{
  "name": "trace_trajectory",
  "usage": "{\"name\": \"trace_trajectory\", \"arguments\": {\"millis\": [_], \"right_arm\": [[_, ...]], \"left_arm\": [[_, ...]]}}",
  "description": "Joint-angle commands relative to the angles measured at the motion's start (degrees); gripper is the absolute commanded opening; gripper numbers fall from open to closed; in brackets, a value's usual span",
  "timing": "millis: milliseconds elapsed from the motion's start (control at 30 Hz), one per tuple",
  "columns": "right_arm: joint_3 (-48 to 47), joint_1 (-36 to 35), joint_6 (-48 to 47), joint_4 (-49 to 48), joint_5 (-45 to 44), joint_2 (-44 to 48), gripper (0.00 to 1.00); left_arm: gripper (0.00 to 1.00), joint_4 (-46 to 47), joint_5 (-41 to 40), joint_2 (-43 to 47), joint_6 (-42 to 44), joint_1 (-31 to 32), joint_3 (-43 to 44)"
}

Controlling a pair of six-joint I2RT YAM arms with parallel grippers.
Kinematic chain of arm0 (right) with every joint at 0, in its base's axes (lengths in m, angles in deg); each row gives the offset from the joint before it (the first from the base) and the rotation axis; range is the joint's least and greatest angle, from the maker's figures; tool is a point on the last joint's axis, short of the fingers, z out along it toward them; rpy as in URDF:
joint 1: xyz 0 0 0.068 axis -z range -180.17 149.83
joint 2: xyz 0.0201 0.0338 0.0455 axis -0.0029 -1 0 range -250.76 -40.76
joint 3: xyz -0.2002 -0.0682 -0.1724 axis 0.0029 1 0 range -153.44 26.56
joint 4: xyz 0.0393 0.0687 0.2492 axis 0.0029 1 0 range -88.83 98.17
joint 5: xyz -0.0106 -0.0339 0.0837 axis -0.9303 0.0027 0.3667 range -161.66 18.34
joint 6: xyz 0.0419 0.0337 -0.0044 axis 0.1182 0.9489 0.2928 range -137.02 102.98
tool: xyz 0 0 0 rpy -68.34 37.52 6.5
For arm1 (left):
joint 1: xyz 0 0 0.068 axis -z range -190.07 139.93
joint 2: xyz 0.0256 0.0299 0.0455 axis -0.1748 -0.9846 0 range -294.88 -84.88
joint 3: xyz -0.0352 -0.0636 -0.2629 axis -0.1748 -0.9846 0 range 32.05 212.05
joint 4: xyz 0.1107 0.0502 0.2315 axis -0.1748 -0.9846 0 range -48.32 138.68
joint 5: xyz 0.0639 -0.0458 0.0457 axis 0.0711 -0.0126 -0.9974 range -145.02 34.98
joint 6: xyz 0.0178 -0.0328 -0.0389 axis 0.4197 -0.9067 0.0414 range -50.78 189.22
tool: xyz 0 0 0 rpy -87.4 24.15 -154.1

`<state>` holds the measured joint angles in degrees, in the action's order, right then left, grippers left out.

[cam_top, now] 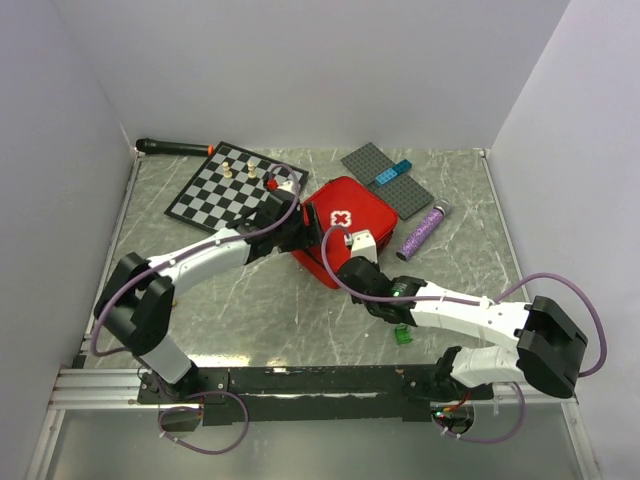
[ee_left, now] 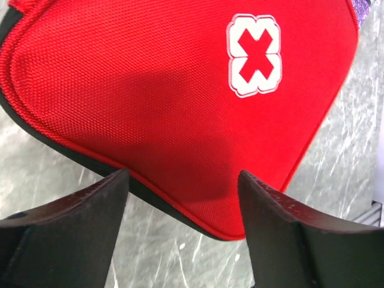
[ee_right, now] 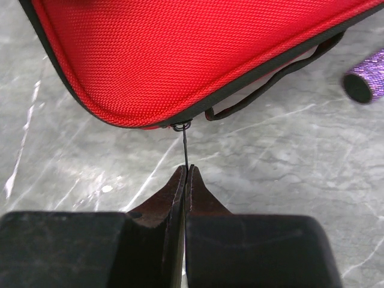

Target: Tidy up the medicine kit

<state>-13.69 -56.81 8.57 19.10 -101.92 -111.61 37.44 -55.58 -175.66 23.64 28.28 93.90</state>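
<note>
Right gripper pinches the medicine kit by its zip pull; left gripper gapes alongside.

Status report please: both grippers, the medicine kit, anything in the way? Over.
Left gripper open over medicine kit corner, holding nothing. Right gripper shut on zipper pull. Kit lid down. Purple tube beside it, not blocking.

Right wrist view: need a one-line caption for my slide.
Right gripper pinches the thin zipper pull at the edge of the red medicine kit; a purple glitter tube lies nearby.
</note>
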Motion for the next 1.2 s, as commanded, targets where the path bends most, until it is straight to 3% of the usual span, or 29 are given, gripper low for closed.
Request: {"name": "trace_trajectory", "arguments": {"millis": [0,267,467,700,833,967,1167], "right_arm": [[-1.6,3.5,-0.2,4.5,-0.8,0.3,0.00],[-2.3,8.7,-3.5,3.3,1.9,2.6,0.00],[-3.9,7.7,-4.4,3.0,4.3,0.2,0.00],[-5.3,3.7,-4.4,4.1,2.6,-1.1,0.00],[-4.4,3.6,-4.4,3.5,2.8,-1.0,0.00],[-4.2,3.6,-4.7,3.3,2.9,-1.1,0.00],[-3.8,3.6,-4.5,2.8,3.4,-1.3,0.00]], "left_arm": [[0.75,-2.3,-1.4,-6.8,2.4,0.1,0.8],[0.57,-3.2,0.0,-12.5,5.3,-2.0,1.0],[0.71,-4.8,-2.5,-7.6,4.2,-3.1,-0.8],[0.77,-9.1,-7.3,5.3,3.4,-5.7,-4.6],[0.80,-4.9,-6.8,10.9,2.0,-6.0,-5.1],[0.78,5.8,-0.8,8.7,1.9,-5.3,-2.4],[0.76,8.2,-0.7,-1.2,3.0,-3.0,5.3]]}}
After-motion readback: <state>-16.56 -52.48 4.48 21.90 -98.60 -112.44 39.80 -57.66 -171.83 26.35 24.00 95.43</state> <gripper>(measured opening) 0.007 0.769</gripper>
